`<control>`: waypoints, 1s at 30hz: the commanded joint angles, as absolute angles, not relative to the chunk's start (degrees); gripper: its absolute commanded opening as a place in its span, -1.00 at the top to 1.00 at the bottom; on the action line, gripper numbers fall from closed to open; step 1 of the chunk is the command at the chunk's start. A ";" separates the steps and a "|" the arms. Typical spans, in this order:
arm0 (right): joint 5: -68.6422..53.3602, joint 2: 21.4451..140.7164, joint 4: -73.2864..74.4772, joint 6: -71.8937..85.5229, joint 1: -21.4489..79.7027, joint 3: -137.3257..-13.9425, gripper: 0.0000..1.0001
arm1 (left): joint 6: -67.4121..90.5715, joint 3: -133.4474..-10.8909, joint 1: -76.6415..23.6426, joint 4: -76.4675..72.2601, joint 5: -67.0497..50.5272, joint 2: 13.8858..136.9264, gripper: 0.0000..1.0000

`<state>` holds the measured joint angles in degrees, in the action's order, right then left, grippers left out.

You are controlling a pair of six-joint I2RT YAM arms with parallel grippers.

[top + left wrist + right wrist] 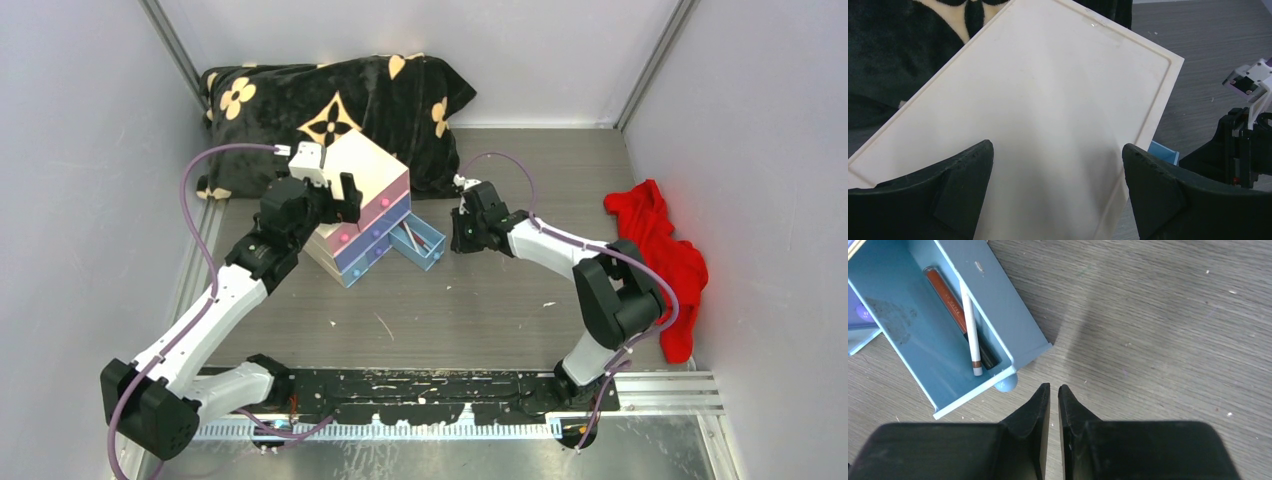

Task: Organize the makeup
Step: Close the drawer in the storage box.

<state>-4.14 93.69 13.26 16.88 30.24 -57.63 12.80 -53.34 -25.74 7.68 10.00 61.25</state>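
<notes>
A cream box [362, 170] with pink and blue drawers stands left of the table's middle. Its lowest blue drawer [420, 245] is pulled out. In the right wrist view this drawer [913, 340] holds a red-brown pencil [945, 292] with a black end and a white pencil [970, 325]. My right gripper [1054, 386] is shut and empty, just right of the drawer's round knob [1005, 384], above bare table; it also shows in the top view [462, 238]. My left gripper [1058, 145] is open over the box's cream top [1048, 80], with nothing between the fingers; it also shows in the top view [347, 198]. No other makeup is in view.
A black pillow [330, 100] with cream flowers lies behind the box. A red cloth [665, 250] lies by the right wall. Grey walls close in the table on three sides. The right arm [1243, 145] shows at the left wrist view's right edge.
</notes>
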 commanded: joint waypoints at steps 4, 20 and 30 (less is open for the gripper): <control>-6.65 95.55 6.78 17.37 30.15 -60.61 0.66 | 13.72 -52.47 -25.33 13.15 9.16 63.37 -0.99; -12.86 101.75 1.23 19.42 30.15 -67.98 0.66 | 13.87 -52.37 -25.37 12.77 8.40 63.54 -0.99; -15.44 107.10 -0.61 20.73 30.23 -73.81 0.66 | 14.06 -52.38 -25.32 12.48 7.63 63.98 -0.99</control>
